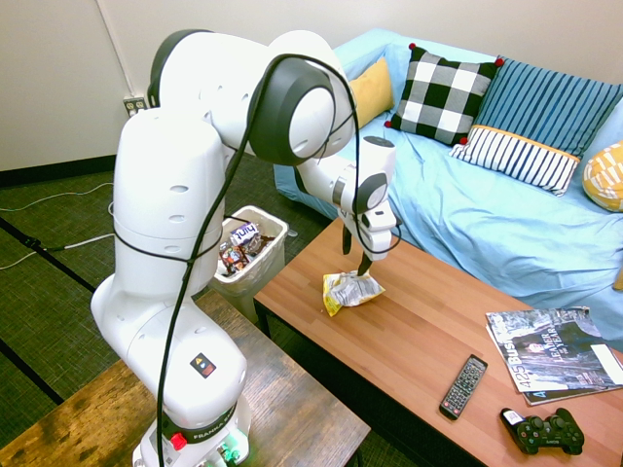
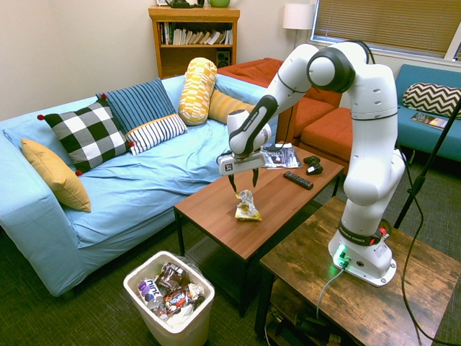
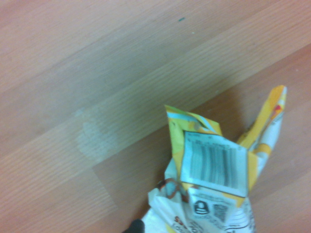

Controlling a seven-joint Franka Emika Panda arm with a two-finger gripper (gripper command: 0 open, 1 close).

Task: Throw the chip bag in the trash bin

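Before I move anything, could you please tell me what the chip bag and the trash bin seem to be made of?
The chip bag looks like thin printed plastic film, perhaps foil-lined, given its sharp creases. The trash bin appears to be smooth, cream molded plastic, judging by its rounded, rolled rim.
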